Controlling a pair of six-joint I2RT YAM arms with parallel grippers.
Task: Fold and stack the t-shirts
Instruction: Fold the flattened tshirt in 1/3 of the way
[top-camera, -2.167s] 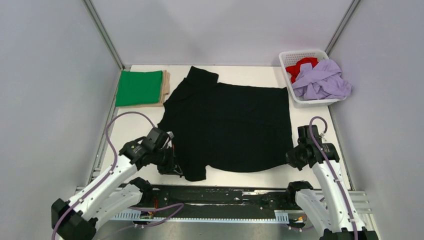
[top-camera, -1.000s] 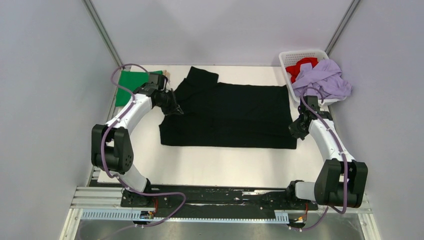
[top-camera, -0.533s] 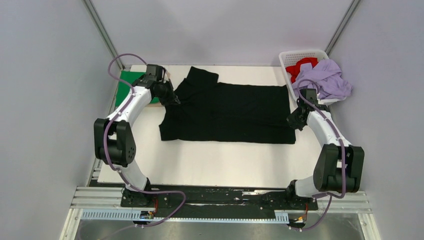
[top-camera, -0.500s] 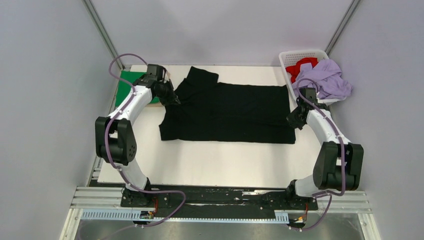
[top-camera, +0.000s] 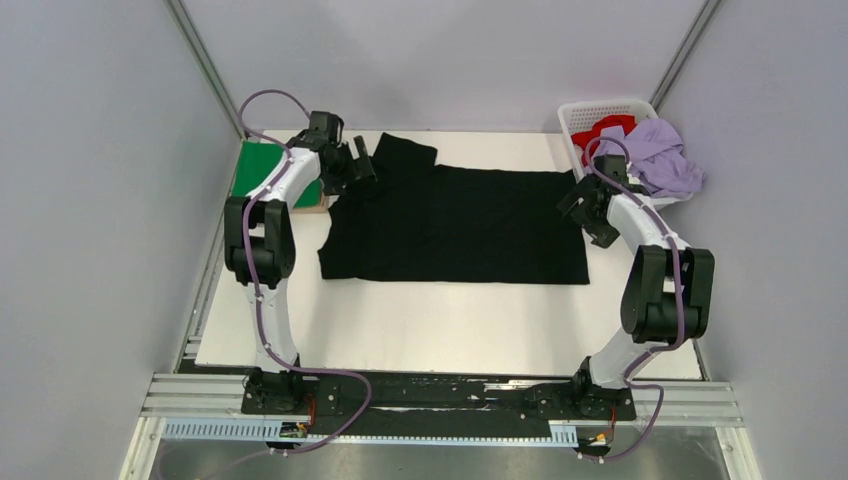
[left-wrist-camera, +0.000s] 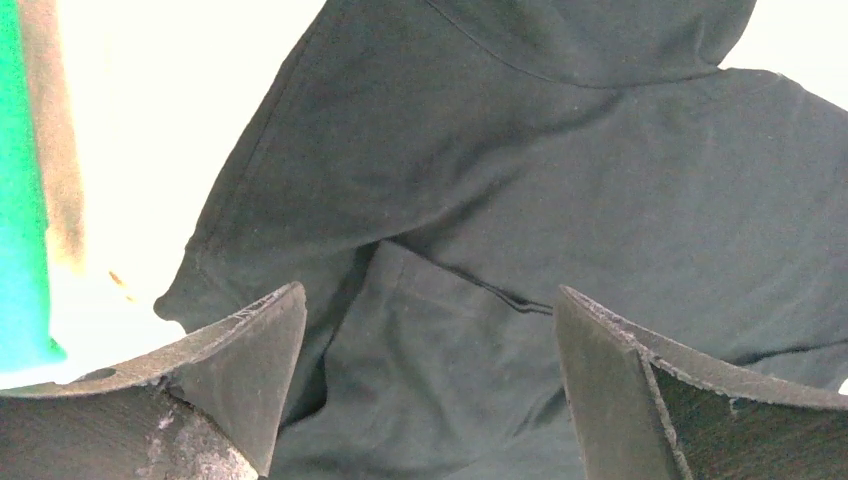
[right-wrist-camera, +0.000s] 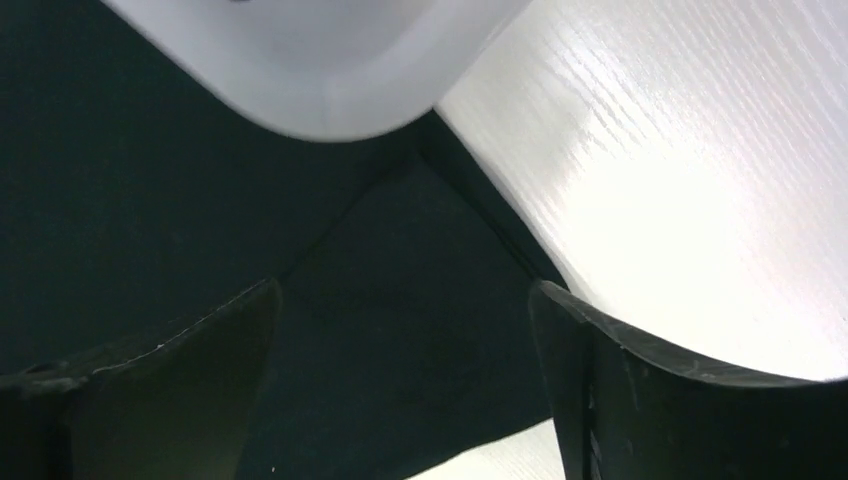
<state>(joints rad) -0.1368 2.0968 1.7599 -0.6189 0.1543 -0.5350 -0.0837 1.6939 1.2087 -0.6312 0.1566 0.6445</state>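
on the table (top-camera: 400, 330), black t-shirt (top-camera: 460, 225) doubled flat — one sleeve (top-camera: 403, 152) jutting

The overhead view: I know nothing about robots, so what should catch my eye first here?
A large black cloth t-shirt lies flat across the middle of the white table, with the left gripper and right gripper open over its left and right ends. At the far right, a white plastic lattice basket holds a crumpled lilac t-shirt and a red t-shirt; at the far left sits a folded green t-shirt.
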